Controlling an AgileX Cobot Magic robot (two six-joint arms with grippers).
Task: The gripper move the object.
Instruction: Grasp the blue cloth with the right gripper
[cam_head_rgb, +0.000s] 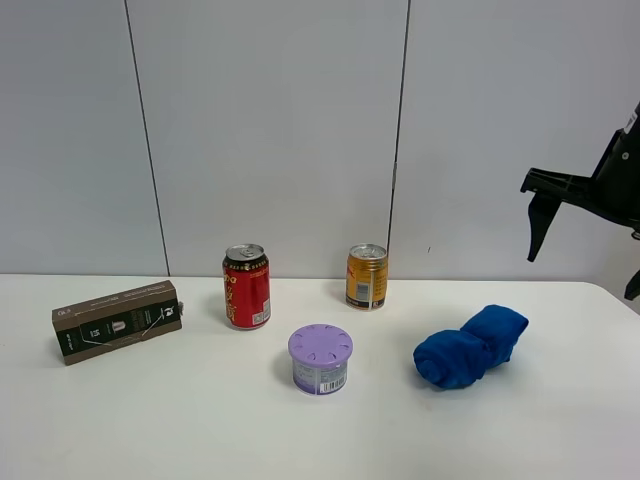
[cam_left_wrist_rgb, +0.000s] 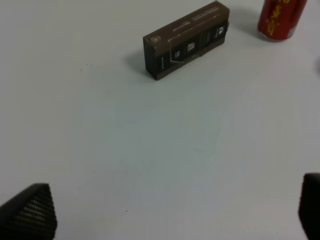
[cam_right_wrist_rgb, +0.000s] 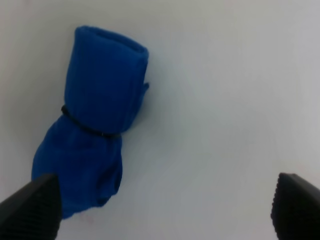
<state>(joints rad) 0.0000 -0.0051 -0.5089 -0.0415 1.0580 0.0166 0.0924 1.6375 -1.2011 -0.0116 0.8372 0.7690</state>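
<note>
Right gripper (cam_right_wrist_rgb: 162, 210) is hanging high over the right end of the table (cam_head_rgb: 150, 420), well clear of everything. Fingers are spread wide, nothing between them. Its wrist camera is looking straight down at the blue cloth roll (cam_right_wrist_rgb: 95, 125), so that is probably the object to move, though the task is not naming it.

The blue cloth roll is lying on its side at the right of the table, near the gripper's side, well apart from the purple tub (cam_head_rgb: 320, 358) at centre. A thin black band (cam_right_wrist_rgb: 87, 129) is cinching it round the middle, which is why it is keeping its rolled shape. One end is tight and tubular, the other is bulging looser.

In the wrist view the roll is sitting off toward one fingertip, not centred between the two, so the arm is likely needing a sideways shift before dropping.

Left gripper (cam_left_wrist_rgb: 170, 210) is also spread and empty, hovering over bare table with the brown box (cam_left_wrist_rgb: 186, 39) and the red can (cam_left_wrist_rgb: 280, 17) ahead of it. It is not showing in the high view.

Gold can (cam_head_rgb: 367, 277) is standing upright at the back, beside the red can but apart from it. Neither is in the way of a reach to the cloth.

Soft target: likely squashing under the pinch, so a grasp near the band looks safest.
</note>
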